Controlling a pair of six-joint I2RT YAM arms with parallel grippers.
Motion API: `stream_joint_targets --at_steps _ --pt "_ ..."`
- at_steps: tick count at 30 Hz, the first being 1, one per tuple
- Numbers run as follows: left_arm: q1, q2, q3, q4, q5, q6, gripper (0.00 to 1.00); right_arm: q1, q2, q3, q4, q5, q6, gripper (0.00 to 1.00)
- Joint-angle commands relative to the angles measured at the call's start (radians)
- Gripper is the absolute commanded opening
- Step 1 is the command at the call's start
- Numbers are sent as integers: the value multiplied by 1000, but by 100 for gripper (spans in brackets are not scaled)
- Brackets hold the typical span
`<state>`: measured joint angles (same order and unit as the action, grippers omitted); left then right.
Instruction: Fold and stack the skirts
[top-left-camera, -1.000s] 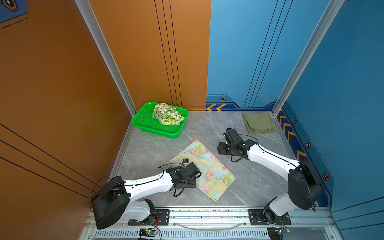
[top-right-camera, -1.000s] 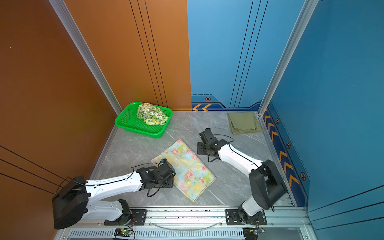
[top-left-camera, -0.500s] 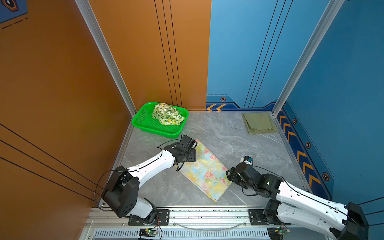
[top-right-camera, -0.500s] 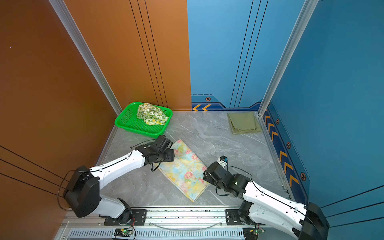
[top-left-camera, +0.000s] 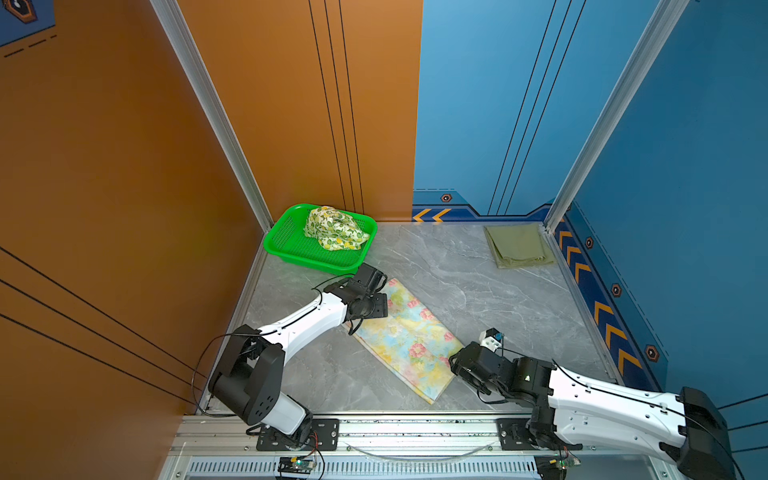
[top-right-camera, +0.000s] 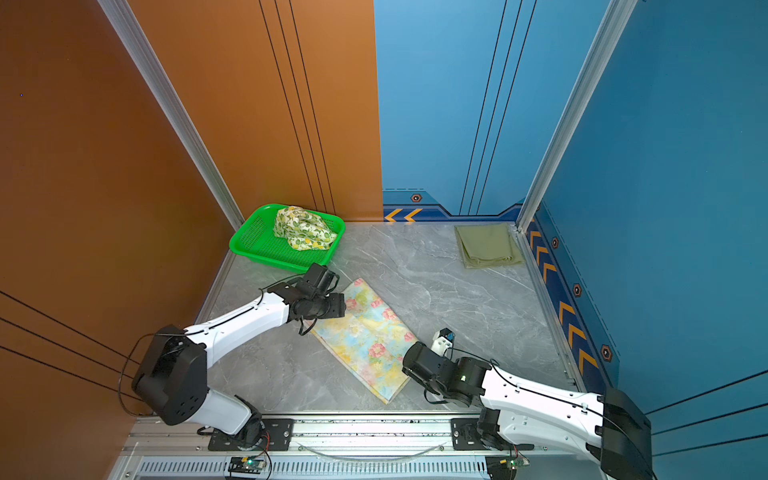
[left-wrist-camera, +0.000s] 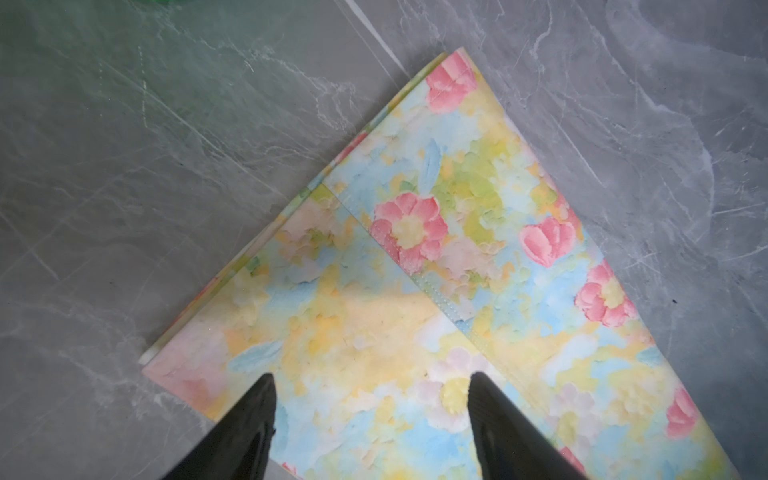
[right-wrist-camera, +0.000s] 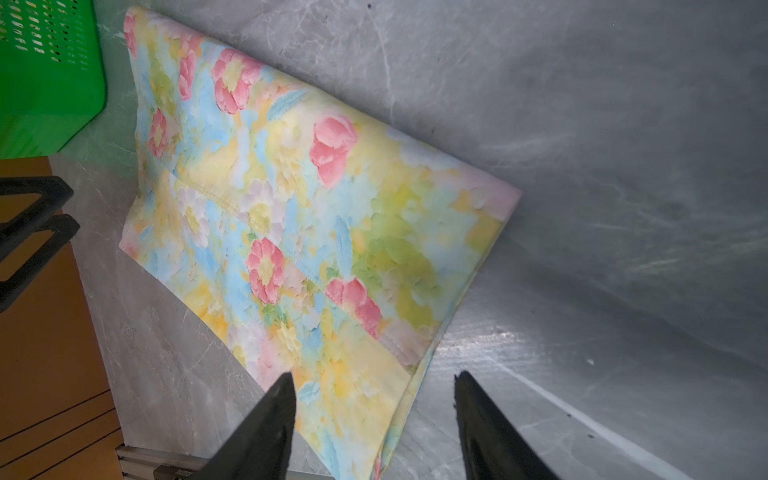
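The pastel floral skirt (top-left-camera: 409, 336) (top-right-camera: 370, 340) lies flat mid-table as a long folded strip. My left gripper (top-left-camera: 379, 305) (left-wrist-camera: 372, 376) hovers open over its far end, nothing between the fingers. Open too, my right gripper (top-left-camera: 454, 363) (right-wrist-camera: 374, 376) is over the short edge of the floral skirt (right-wrist-camera: 316, 232) at its near end. The olive-green skirt (top-left-camera: 519, 247) (top-right-camera: 488, 245) lies folded in the far right corner. In the far left corner, the lemon-print skirt (top-left-camera: 334, 228) (top-right-camera: 303, 228) sits crumpled in the green basket (top-left-camera: 291, 245) (top-right-camera: 257, 243).
Orange and blue walls close in the marble table (top-left-camera: 478, 291) on three sides. A metal rail (top-left-camera: 395, 428) with both arm bases runs along the front edge. The green basket (right-wrist-camera: 45, 75) stands close behind the left arm's wrist.
A second ago the floral skirt lay in the same place, my left gripper at its near-left edge and my right at its far side. It is still the same folded strip, with the grippers now at opposite ends.
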<state>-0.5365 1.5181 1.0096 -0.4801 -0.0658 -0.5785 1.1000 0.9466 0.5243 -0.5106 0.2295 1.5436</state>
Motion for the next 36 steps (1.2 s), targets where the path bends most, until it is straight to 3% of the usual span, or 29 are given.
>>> stream_joint_targets --at_steps 1,25,31,36 --pt "10 -26 -17 -6 27 20 74 6 36 -16 13 3 34 62" --pt "29 -35 -52 27 45 3 74 -2 190 -96 207 -91 112 57" --pt "33 -41 -49 30 49 1 74 -3 236 -106 251 -108 135 40" --pt "39 -53 -51 31 49 2 74 -11 254 -119 265 -106 148 10"
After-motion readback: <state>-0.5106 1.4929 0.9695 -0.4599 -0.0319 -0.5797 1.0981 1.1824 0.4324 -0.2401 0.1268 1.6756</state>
